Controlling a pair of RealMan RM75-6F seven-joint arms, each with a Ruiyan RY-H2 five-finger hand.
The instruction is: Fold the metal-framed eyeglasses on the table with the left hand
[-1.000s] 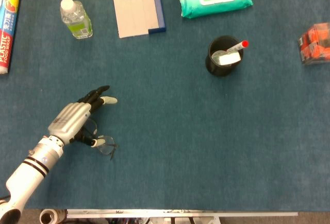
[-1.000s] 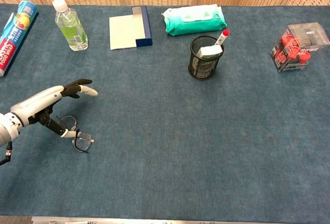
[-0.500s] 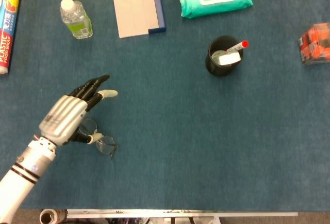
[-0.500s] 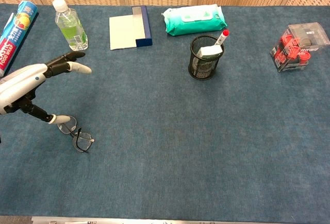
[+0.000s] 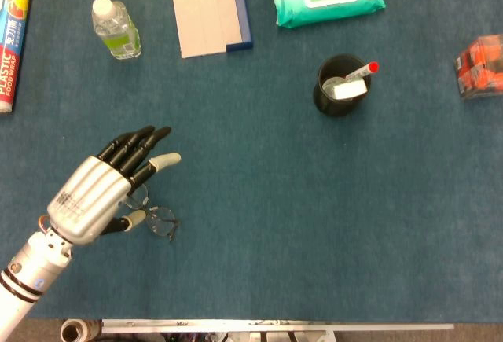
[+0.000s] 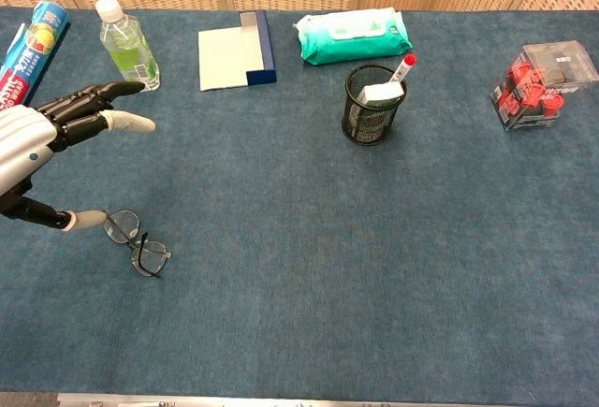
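- Left hand (image 5: 98,193): held above the near-left area of the desk (image 5: 314,224), fingers spread and extended, gripping nothing. In the chest view the thumb tip lies just beside the near lens; contact cannot be confirmed.
- Eyeglasses (image 6: 136,241): lying on the desk just right of the hand. The frame is thin and the lenses are clear. Whether the temples are fully folded cannot be read from either view.
- Risk, sliding: the frame is judged light and rests on a fabric-like surface. A push from one finger without a counter-hold would likely move the whole pair instead of closing a temple.
- Risk, occlusion: in the head view the hand covers part of the frame. A descent aimed from that view could land on a lens and press or tilt the frame.
- Risk, bending: the wire frame probably deforms easily. Force applied away from the hinge could bend a temple.
- Right hand: not visible in either view, so no support for the frame is available from it.
- Far objects: the water bottle (image 5: 115,27) and the mesh pen cup (image 5: 339,84) stand well apart from the work area; collision is unlikely.
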